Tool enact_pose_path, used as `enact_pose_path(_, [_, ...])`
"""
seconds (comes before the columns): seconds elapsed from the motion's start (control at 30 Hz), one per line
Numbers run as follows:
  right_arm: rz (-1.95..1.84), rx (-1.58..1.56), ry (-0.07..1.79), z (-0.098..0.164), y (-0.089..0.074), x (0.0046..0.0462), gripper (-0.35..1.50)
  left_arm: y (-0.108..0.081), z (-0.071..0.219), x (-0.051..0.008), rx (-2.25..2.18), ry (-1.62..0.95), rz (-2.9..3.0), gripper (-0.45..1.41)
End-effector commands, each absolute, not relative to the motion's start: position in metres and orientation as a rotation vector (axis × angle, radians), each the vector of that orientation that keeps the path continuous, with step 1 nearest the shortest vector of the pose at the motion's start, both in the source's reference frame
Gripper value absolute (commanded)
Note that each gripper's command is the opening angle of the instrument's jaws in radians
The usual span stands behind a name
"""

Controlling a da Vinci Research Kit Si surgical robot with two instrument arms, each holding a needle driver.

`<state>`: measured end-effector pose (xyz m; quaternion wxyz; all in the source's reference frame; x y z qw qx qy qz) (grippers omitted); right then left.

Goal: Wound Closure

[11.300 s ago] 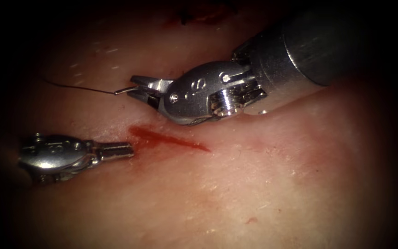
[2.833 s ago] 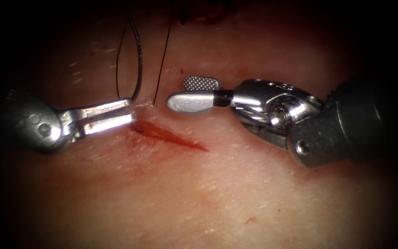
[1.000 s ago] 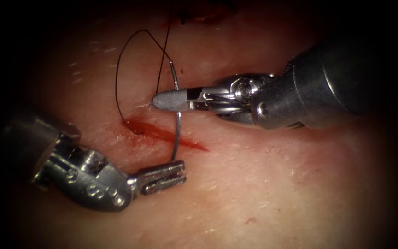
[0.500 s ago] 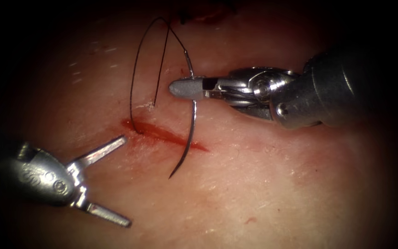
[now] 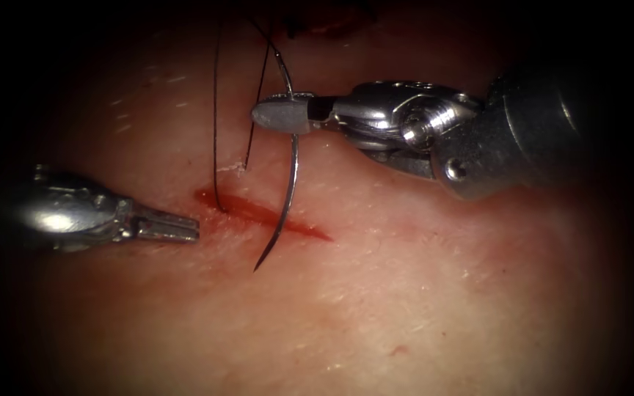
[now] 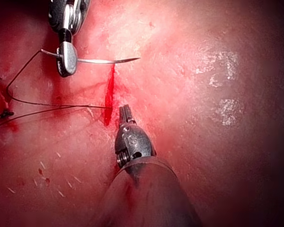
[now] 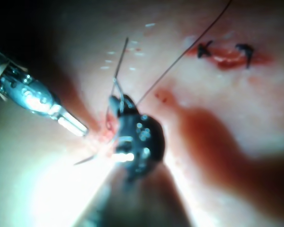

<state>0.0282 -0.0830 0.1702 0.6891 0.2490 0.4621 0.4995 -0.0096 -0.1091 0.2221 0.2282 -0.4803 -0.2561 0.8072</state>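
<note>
In the endoscope view my right tool (image 5: 262,116) is shut on the curved needle (image 5: 291,172) about a third of the way from its thread end. The needle hangs free over the cut (image 5: 266,215), not in the tissue (image 5: 405,293), and its tip points down just past the cut's near edge. Two strands of thread (image 5: 215,110) rise from the tissue by the cut's left end. My left tool (image 5: 188,226) lies shut and holds nothing, just left of the cut. The left wrist view shows its jaws (image 6: 125,112) at the cut (image 6: 109,92), with the needle (image 6: 102,60) beyond.
A separate stitched wound with dark knots (image 7: 227,54) lies beyond the cut, at the far edge in the endoscope view (image 5: 317,28). Red fluid marks the cut's edges. The right tool's thick shaft (image 5: 537,132) crosses the right side of the tissue.
The left tool let go of the needle's tip, swung left with its jaws open, then shut them beside the cut's left end. The right tool lifted the needle up and slightly left.
</note>
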Motion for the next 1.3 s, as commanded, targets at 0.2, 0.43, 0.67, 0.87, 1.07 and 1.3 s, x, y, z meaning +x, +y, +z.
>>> enact_pose_path(0.2, [1.108, 0.556, 1.035, 0.1703, -0.0843, 0.029, -0.35, -0.11, 0.2247, -0.0127, -1.322, -0.695, 2.231, -0.17])
enact_pose_path(0.43, [1.098, 0.549, 1.037, 0.1702, -0.0846, 0.0291, -0.35, -0.108, 0.2265, -0.0128, -1.299, -0.679, 2.255, -0.15])
enact_pose_path(0.67, [1.081, 0.539, 1.039, 0.1702, -0.0848, 0.0291, -0.35, -0.1072, 0.2292, -0.0139, -1.157, -0.743, 2.371, -0.18])
enact_pose_path(0.87, [1.059, 0.525, 1.043, 0.1702, -0.085, 0.0291, -0.35, -0.1067, 0.2304, -0.0146, -0.985, -0.951, 2.535, -0.18])
enact_pose_path(1.07, [1.014, 0.494, 1.072, 0.1703, -0.0851, 0.029, -0.35, -0.1043, 0.2282, -0.0138, -0.901, -1.36, 2.587, 0.1])
enact_pose_path(1.3, [0.959, 0.45, 1.121, 0.171, -0.085, 0.0286, -0.35, -0.1041, 0.2273, -0.0133, -0.848, -1.555, 2.58, 0.25])
